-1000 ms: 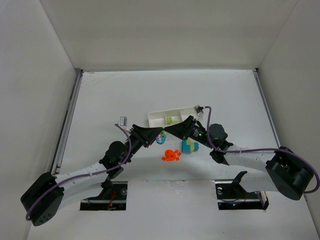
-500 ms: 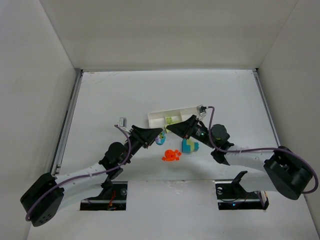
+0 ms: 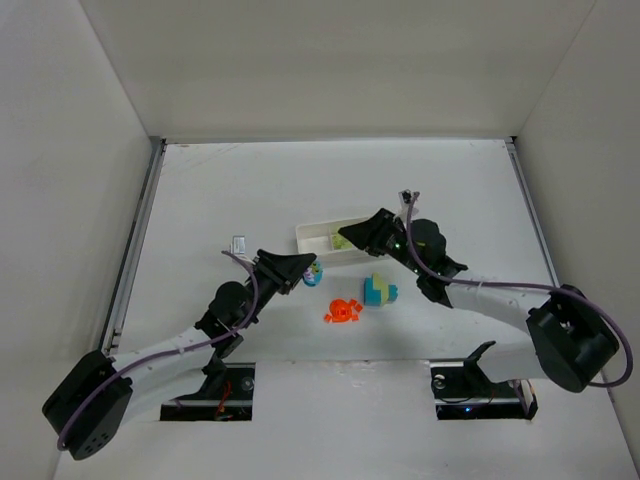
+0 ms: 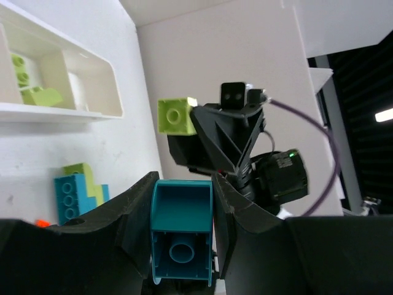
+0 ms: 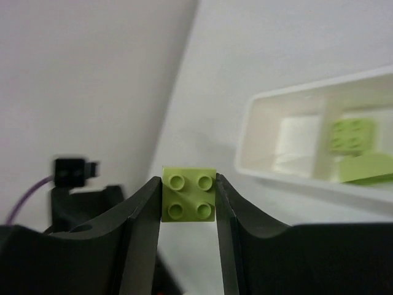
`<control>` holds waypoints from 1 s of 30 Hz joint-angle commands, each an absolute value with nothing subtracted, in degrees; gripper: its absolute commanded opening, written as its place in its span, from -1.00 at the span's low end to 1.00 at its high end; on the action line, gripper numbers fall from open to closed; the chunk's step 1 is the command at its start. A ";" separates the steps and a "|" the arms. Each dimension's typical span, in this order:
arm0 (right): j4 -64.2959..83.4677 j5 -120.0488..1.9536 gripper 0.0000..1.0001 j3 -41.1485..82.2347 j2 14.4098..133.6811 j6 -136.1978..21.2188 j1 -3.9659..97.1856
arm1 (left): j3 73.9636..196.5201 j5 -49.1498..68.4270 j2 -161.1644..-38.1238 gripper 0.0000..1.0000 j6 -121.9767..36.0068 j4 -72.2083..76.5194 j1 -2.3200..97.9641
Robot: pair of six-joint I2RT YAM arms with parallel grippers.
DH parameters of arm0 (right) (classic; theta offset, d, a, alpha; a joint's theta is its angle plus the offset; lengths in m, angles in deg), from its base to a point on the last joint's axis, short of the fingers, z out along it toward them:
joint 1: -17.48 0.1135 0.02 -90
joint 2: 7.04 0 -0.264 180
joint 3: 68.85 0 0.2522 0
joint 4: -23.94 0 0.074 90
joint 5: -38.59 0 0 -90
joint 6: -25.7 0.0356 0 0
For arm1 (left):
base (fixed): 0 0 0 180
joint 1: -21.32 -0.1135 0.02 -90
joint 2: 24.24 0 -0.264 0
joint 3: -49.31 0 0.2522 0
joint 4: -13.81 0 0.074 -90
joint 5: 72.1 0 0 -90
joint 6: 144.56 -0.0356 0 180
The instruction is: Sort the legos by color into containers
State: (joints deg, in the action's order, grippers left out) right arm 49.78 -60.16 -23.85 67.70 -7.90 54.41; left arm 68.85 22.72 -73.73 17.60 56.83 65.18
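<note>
My right gripper (image 3: 345,239) is shut on a yellow-green lego (image 5: 188,195) and holds it over the white tray (image 3: 306,238). The tray's middle compartment (image 5: 362,153) holds two yellow-green legos (image 4: 27,86); its left one (image 5: 295,138) looks empty. My left gripper (image 3: 312,270) is shut on a teal lego (image 4: 182,230), raised just in front of the tray's left end. A joined teal and yellow-green lego stack (image 3: 379,290) and an orange-red lego (image 3: 343,311) lie on the table in front of the tray. The tray's right part is hidden under my right arm.
The two grippers sit close together, tips facing each other; my right gripper shows in the left wrist view (image 4: 177,117). White enclosure walls stand at the left, right and back. A metal rail (image 3: 135,240) runs along the table's left edge.
My right gripper has moved away from the loose bricks down over the tray, carrying the yellow-green lego. My left gripper has drawn slightly left with the teal lego.
</note>
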 commanded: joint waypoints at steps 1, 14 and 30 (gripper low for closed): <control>32.63 -47.74 -0.22 -14.77 70.47 -22.79 56.63 | 73.08 23.00 -74.86 -0.71 13.91 55.44 63.65; 24.68 -37.78 -0.12 -3.76 84.54 -28.97 57.87 | 82.58 24.93 -82.15 -0.71 3.89 46.72 59.60; 27.32 -39.28 0.34 -12.54 70.50 -28.44 55.85 | 94.17 31.16 -92.96 -0.73 -9.28 37.60 58.36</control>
